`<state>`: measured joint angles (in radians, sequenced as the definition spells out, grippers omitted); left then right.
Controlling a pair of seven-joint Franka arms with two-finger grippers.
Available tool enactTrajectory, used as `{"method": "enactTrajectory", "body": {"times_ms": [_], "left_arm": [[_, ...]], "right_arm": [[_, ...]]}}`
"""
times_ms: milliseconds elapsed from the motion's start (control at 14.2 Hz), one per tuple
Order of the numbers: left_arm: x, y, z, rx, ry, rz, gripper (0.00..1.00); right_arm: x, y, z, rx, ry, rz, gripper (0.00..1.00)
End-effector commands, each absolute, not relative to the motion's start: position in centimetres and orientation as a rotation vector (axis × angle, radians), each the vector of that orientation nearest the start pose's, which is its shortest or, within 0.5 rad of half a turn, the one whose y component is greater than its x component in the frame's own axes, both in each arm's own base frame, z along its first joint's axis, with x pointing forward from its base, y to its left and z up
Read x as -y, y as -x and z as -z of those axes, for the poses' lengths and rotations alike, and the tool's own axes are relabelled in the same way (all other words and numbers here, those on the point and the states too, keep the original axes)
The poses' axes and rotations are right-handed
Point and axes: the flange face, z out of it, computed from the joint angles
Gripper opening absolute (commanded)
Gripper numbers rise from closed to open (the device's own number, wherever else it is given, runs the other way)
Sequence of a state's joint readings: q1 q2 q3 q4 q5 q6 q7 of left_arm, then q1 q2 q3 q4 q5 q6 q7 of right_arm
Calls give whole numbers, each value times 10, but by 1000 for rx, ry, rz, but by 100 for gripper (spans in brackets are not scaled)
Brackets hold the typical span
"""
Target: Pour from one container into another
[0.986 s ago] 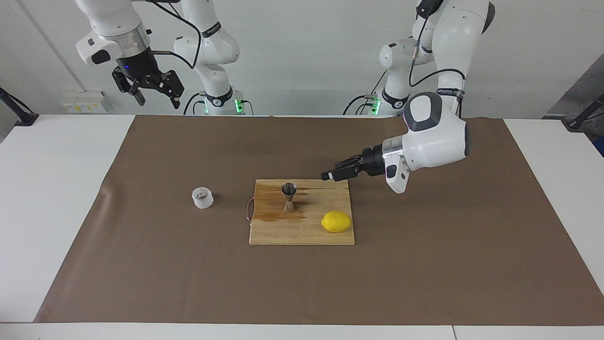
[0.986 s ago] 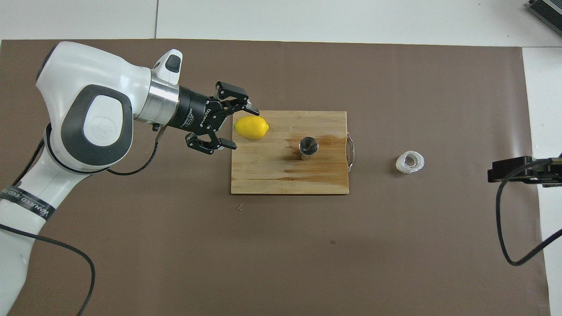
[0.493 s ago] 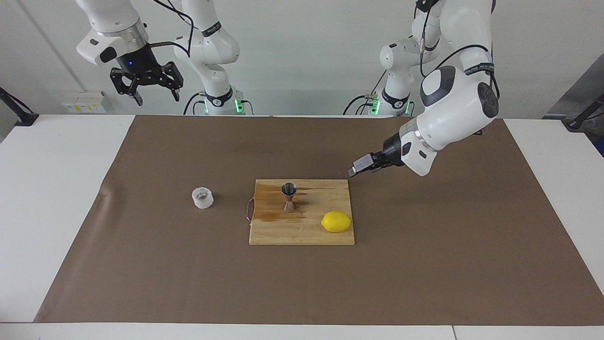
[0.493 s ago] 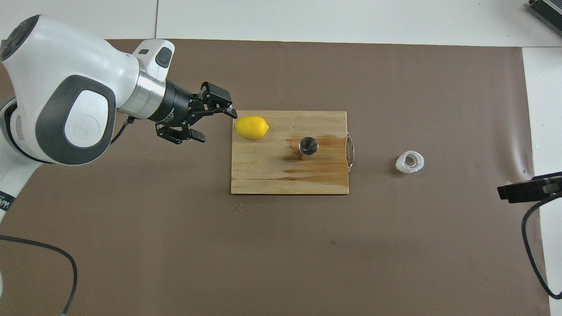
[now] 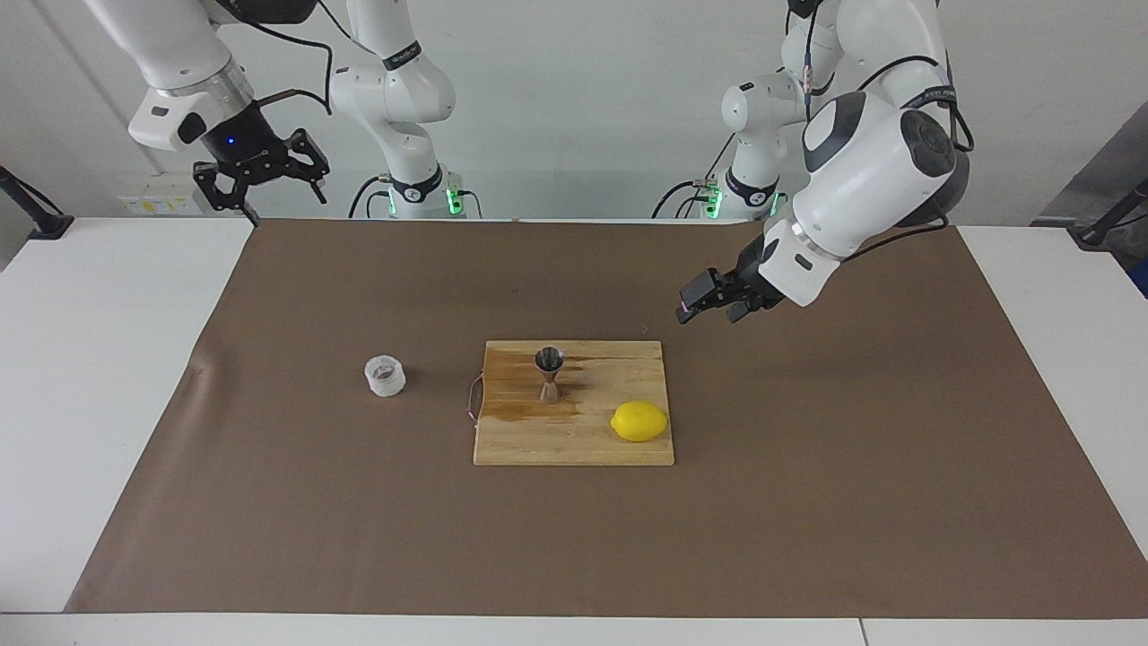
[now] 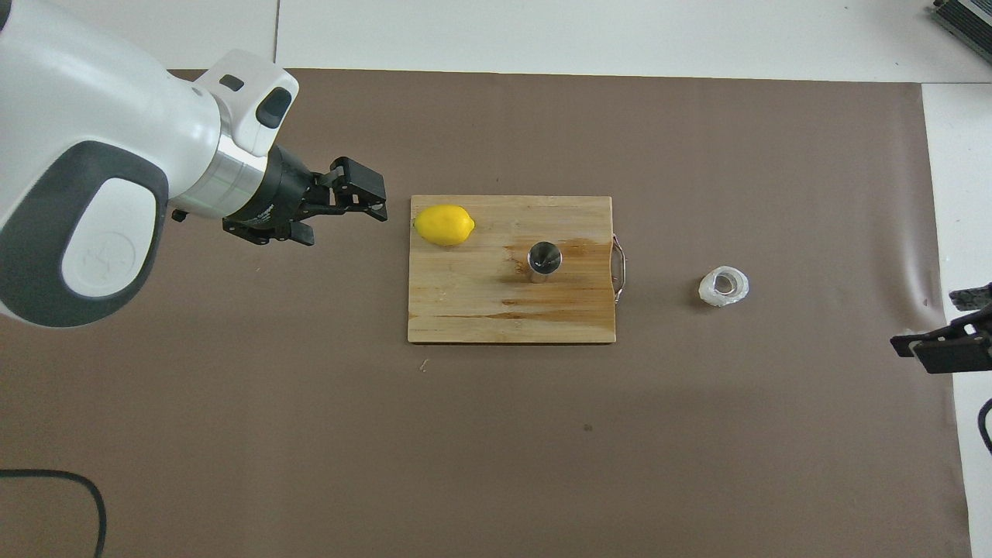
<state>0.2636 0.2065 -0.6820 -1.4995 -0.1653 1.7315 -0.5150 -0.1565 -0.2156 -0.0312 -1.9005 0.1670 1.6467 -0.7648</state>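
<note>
Facing view: left gripper [image 5: 711, 305] up over mat beside board [image 5: 574, 444], fingers spread, empty | right gripper [image 5: 260, 179] raised at mat's robot-side edge, spread, empty | jigger [image 5: 549, 374] upright on board, lemon [image 5: 639, 421] beside | Overhead: cup [image 6: 723, 286] on mat toward right arm's end, apart from board

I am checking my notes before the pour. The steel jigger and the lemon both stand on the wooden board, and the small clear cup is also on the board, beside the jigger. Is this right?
Not quite. The steel jigger and the lemon are on the wooden board, but the small clear cup sits off it on the brown mat, toward the right arm's end of the table. Both views show this, the overhead view most plainly.
</note>
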Motion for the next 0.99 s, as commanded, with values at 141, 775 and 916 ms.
{"method": "enactTrajectory", "body": {"times_ms": [141, 775, 916], "left_arm": [[189, -551, -618, 16, 3258, 11, 100], [78, -563, -617, -63, 3214, -12, 100], [70, -562, -621, -154, 3205, 1, 100]], "right_arm": [[90, -476, -546, 1097, 2694, 225, 100], [121, -510, -425, 1457, 2227, 406, 100], [128, -516, -419, 1484, 2248, 447, 100]]}}
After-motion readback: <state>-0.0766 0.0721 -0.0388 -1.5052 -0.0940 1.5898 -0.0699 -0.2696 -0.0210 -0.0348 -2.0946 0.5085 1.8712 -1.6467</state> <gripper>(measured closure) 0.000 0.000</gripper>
